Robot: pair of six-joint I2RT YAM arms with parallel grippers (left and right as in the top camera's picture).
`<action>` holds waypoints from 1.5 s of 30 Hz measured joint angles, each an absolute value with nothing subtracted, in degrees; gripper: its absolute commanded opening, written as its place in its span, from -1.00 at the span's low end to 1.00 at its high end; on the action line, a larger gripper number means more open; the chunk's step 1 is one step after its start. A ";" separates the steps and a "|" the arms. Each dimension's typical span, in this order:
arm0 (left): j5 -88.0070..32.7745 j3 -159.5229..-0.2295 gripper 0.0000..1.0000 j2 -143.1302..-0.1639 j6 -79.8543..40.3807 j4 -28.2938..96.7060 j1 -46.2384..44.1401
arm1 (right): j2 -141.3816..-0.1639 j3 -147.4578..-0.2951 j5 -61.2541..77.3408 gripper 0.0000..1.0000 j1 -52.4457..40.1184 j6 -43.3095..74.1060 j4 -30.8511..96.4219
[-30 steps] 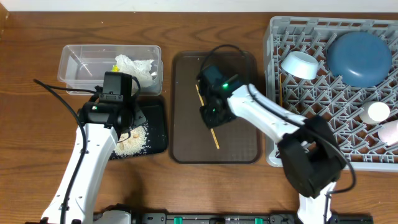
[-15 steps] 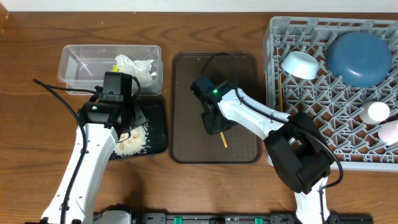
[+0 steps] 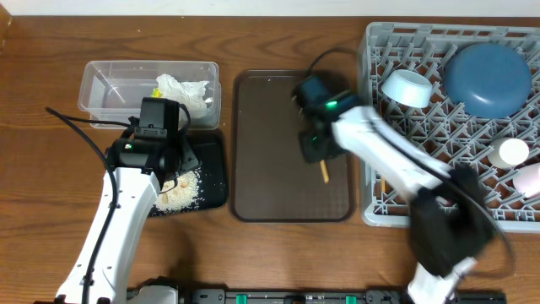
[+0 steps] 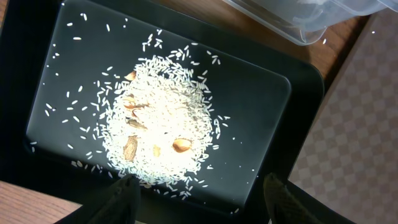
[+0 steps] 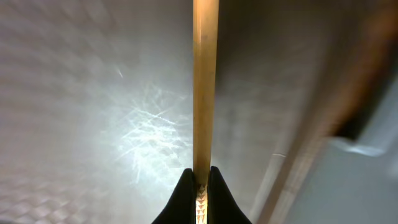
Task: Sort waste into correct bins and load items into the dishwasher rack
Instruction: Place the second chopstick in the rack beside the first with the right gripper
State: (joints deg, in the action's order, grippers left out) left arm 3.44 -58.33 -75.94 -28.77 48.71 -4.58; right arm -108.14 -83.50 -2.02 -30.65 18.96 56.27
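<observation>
A brown wooden table (image 3: 42, 211) fills the overhead view, its grain running left to right, with only a thin pale strip showing beyond its far edge. A brown serving tray (image 3: 253, 127) with a fine checked texture lies in the middle, its long side running far to near.

The chopstick (image 5: 205, 81) is over the right half of this tray. The right gripper (image 5: 199, 182) has its jaws pressed together around the middle of it. From the wrist camera the stick runs straight out from the fingertips. From above, its long axis lies roughly along the tray's long side, and the visible end points toward the near edge of the table, leaning slightly right. Whether it touches the tray surface I cannot tell.

The grey rack (image 3: 396, 46) stands just right of the tray, holding a dark blue plate (image 3: 488, 78), a pale bowl (image 3: 407, 87) and two white cups (image 3: 512, 152).

At the left, the left gripper (image 4: 202, 196) hangs with its jaws spread above the black tray (image 4: 261, 112), where rice scraps (image 4: 161, 118) lie in a loose heap. The clear tub (image 3: 110, 93) sits just beyond it, holding the tissue (image 3: 187, 91) and the wrapper (image 3: 157, 91)
</observation>
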 measured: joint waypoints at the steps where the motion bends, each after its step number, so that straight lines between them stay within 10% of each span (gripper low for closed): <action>1: 3.44 -58.33 0.34 -75.94 -28.77 48.71 -4.58 | -104.99 -83.53 -2.04 -0.98 -29.47 18.59 56.27; 24: 3.44 -58.33 0.35 -75.94 -28.77 48.84 -4.58 | -94.30 -72.66 -2.17 -0.90 -10.31 17.10 59.42; 35: 3.46 -58.33 0.75 -75.94 -28.77 48.86 -4.58 | -94.48 -71.18 -1.28 -0.59 -10.31 14.83 57.49; 45: -1.58 -58.33 0.76 -74.24 -19.25 43.09 -4.58 | -89.89 -71.57 1.96 0.31 -6.87 13.13 49.84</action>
State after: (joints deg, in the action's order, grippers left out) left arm -1.58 -58.33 -74.24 -19.25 43.09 -4.58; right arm -89.89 -71.57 1.96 -6.87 13.13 49.84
